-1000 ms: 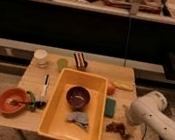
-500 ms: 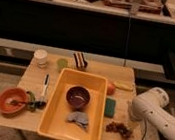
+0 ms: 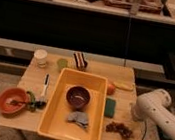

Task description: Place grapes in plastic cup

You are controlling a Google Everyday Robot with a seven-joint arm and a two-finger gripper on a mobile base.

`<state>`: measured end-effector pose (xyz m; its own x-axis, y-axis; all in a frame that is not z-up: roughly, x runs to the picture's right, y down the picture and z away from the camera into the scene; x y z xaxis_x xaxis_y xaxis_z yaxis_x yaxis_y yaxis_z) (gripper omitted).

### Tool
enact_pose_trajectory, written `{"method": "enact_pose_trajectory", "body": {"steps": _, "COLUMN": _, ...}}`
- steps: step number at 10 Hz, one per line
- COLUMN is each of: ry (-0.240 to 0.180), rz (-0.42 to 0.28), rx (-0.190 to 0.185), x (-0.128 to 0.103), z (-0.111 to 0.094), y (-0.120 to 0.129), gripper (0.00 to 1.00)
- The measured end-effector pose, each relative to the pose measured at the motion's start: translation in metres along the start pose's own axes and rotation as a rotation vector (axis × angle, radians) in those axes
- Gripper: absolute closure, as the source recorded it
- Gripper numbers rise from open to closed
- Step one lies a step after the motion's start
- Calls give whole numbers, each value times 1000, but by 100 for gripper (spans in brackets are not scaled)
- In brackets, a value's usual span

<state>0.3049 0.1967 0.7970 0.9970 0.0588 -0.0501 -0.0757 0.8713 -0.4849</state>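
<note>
In the camera view, compared with half a second before, the white arm [image 3: 160,115] has drawn back a little toward the right edge of the frame. Its lower end no longer reaches as far in over the bench [image 3: 31,77]. Nothing on the bench has shifted. The grapes [image 3: 120,129] lie in the same spot as before, on the bare wood at the lower right corner of the bench, just right of the yellow tub [image 3: 54,104] and below the green sponge [image 3: 110,108].

The arm enters from the right edge low in the frame, rises to a rounded elbow at mid-right, then bends down and left toward the bench's right edge. The pincer [image 3: 134,113] is at that lower left end, above and to the right of the grapes and apart from them. Whether it is open or closed cannot be told, and nothing can be seen held in it.

The plastic cup [image 3: 62,63] stands upright near the upper left of the bench, just right of the white cup [image 3: 41,58] and well apart from the grapes, with the tub between them. Inside the tub sit a dark maroon bowl [image 3: 78,96] and, below it, a crumpled grey cloth [image 3: 78,118]. A round orange fruit [image 3: 110,89] rests just beside the tub's upper right corner. An orange bowl [image 3: 12,100] sits at the bench's lower left.
</note>
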Motion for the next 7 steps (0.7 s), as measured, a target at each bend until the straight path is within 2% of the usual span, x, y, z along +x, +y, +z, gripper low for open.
{"method": "enact_pose_trajectory", "body": {"steps": 3, "ry": -39, "rz": 16, "rx": -28, "x": 10, "z": 17, "y": 2, "gripper": 25}}
{"method": "enact_pose_trajectory", "body": {"steps": 5, "ry": -62, "rz": 9, "rx": -45, "x": 8, "z": 18, "y": 3, "gripper": 25}}
{"method": "enact_pose_trajectory", "body": {"steps": 7, "ry": -71, "rz": -18, "rx": -67, "x": -5, "z": 8, "y": 5, "gripper": 25}}
